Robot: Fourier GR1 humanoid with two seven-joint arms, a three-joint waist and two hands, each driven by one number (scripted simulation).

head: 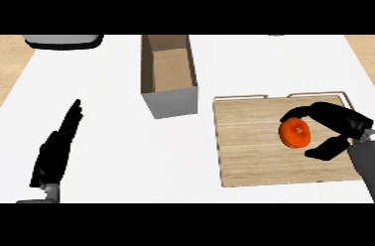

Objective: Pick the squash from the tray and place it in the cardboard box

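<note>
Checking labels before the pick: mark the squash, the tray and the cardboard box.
squash [295,132]: head view, on the middle of its orange face.
tray [253,151]: head view, on bare wood left of the squash.
cardboard box [172,102]: head view, on its near outer wall.

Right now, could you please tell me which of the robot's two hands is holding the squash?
Neither yet: the right hand is open beside the orange squash at the tray; the left hand rests open, holding nothing.
</note>
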